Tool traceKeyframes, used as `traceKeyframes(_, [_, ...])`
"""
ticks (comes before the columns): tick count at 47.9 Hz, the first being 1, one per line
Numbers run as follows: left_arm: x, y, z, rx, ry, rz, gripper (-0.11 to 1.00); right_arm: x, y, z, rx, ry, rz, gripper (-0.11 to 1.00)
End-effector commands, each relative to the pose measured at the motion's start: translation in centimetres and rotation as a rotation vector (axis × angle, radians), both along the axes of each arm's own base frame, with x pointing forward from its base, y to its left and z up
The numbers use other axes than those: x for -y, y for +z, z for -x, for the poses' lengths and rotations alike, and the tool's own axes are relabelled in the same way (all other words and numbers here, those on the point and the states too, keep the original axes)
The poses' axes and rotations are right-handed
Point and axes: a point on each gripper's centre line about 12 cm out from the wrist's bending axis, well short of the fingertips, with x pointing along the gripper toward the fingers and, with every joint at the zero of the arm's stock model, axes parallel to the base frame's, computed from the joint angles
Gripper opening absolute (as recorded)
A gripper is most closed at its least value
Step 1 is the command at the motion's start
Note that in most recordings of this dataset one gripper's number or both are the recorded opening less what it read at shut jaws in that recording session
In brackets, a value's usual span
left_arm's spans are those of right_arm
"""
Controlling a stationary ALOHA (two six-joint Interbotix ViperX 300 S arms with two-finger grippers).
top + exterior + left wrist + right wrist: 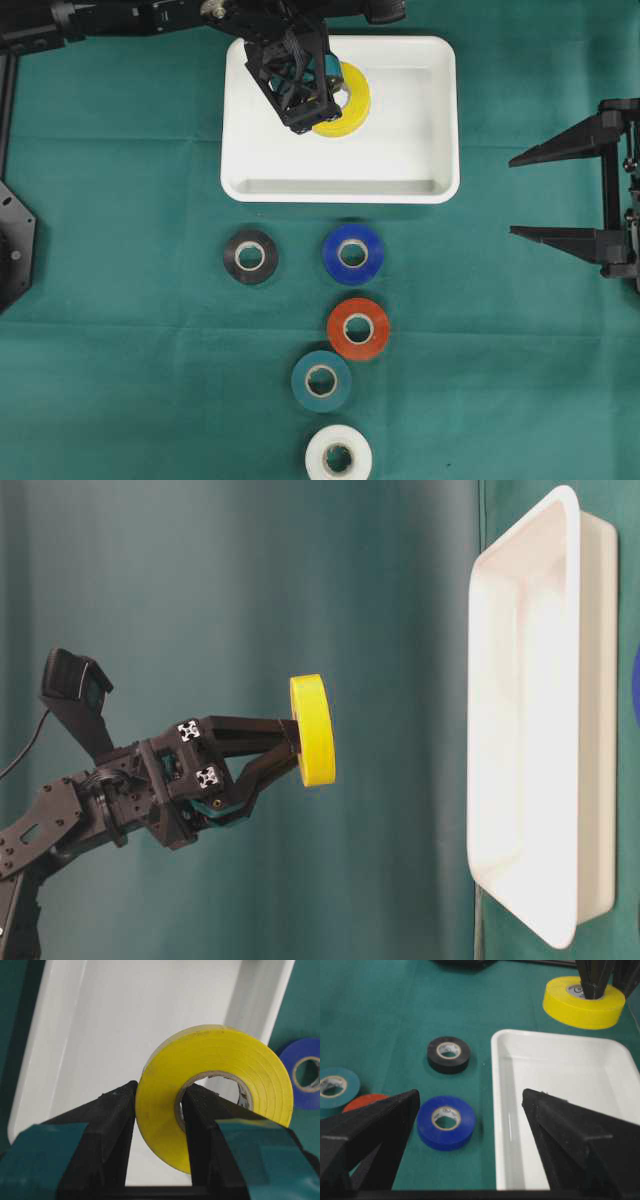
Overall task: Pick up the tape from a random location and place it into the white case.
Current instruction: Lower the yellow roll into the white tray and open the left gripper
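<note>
Above the white case (250, 190) at upper centre of the overhead view, the left gripper (318, 110) clamps the yellow tape roll (352, 105) through its wall, one finger inside the core and one outside. The side view shows the roll clear of the tray floor, apparently positioned for release. At right edge, the right gripper (525, 195) idles, jaws spread wide and empty, away from the five rolls below the case.

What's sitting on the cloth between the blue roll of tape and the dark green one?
The orange roll of tape lies between the blue roll and the dark green roll, seen clearly in the overhead view.
</note>
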Motion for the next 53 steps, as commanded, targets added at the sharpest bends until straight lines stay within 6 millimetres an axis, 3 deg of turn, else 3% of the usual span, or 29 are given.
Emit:
traceKeyframes(1, [-0.1, 1.8, 0.0, 0.049, 0.0, -0.018, 0.23, 0.0, 1.0, -0.3, 0.024, 0.002, 0.003, 0.91])
traceKeyframes(14, [-0.2, 0.9, -0.3, 0.049, 0.0, -0.017, 0.23, 0.0, 0.9, -0.3, 0.021, 0.0, 0.003, 0.91])
traceKeyframes(42, [-2.9, -9.4, -0.7, 0.031, 0.049, -0.013, 0.23, 0.0, 0.6, -0.5, 0.007, 0.003, 0.005, 0.91])
traceKeyframes(53, [-3.1, -11.8, -1.2, 0.015, 0.032, -0.016, 0.23, 0.0, 0.6, -0.5, 0.006, 0.001, 0.005, 0.91])
